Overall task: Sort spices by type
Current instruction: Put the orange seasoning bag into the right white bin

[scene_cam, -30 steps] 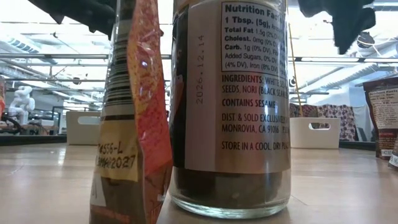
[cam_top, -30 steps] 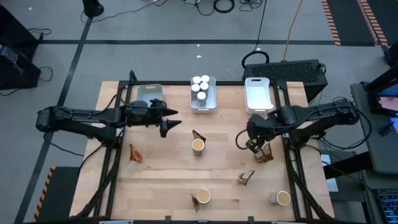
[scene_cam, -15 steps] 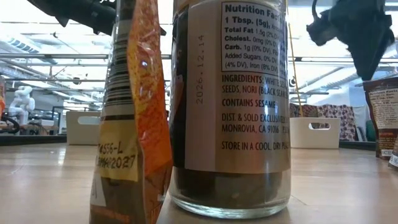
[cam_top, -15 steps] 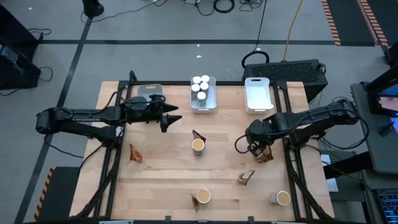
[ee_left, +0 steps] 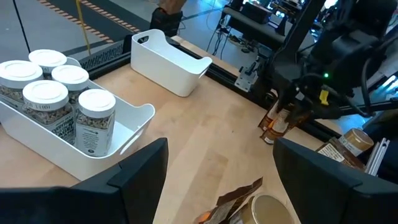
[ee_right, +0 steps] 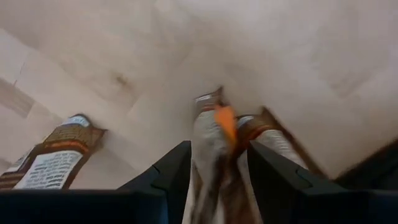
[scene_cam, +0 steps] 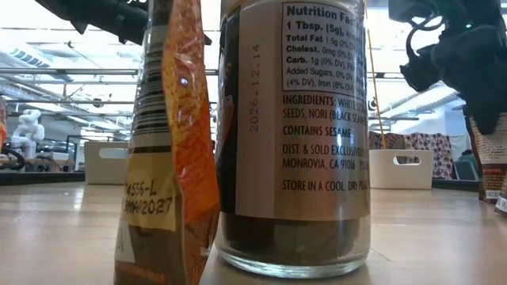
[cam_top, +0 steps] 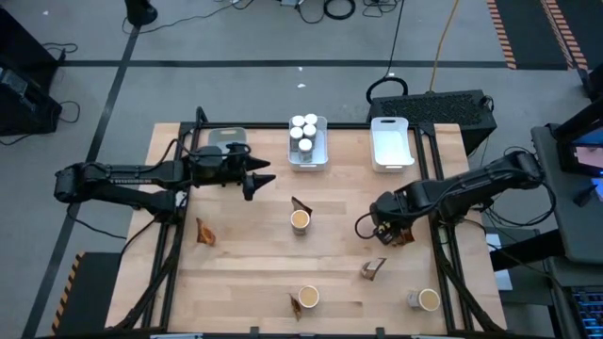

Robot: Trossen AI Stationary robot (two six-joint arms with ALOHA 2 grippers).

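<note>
From above, we are seeing the left gripper (cam_top: 270, 179) hovering with fingers wide beside the tray (cam_top: 320, 158) of white-capped jars (cam_top: 303, 131). The left wrist view alone is showing those jars' labels. On the right, the right gripper (cam_top: 384, 231) is reaching down, and its wrist view is showing a brown pouch (ee_right: 214, 140) sitting between its narrowed fingers (ee_right: 171, 168). Pouches and tubs are lying scattered over the wooden surface (cam_top: 245, 264).

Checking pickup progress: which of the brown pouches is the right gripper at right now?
The pouch nearest the table's right edge, below the empty white tray. It sits between the right gripper's fingers; the other pouches lie apart from both grippers.
</note>
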